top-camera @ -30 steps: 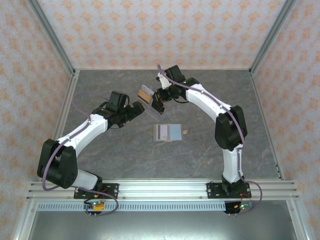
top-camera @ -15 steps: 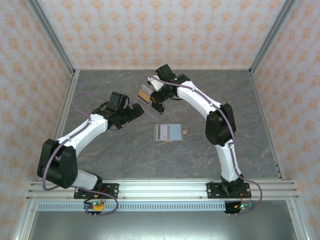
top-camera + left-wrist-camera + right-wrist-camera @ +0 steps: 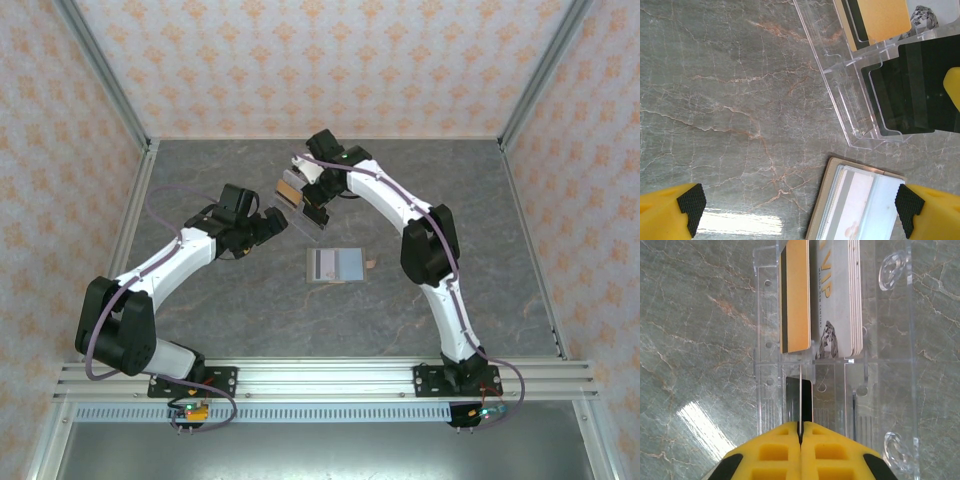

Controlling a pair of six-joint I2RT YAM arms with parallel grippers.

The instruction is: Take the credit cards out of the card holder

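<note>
The clear card holder (image 3: 865, 365) stands on the marble table, also seen as card holder (image 3: 296, 190) and card holder (image 3: 840, 95). Its far slots hold an orange card (image 3: 796, 295) and a stack of pale cards (image 3: 840, 295). My right gripper (image 3: 801, 426) is shut on the top edge of a black card (image 3: 807, 400) standing in the near slot; from above the right gripper (image 3: 318, 203) is at the holder. My left gripper (image 3: 799, 206) is open just left of the holder, over the table; from above the left gripper (image 3: 272, 222) holds nothing. A flat pile of grey-blue credit cards (image 3: 335, 265) lies in front.
The pile of cards (image 3: 865, 205) rests on a tan card and lies between my left fingertips in the wrist view. Metal posts and patterned walls close in the table (image 3: 250, 300) on three sides. Open marble lies left and right of the arms.
The right arm's elbow has swung to the left while its gripper stayed shut at the holder. The left arm has not moved.
</note>
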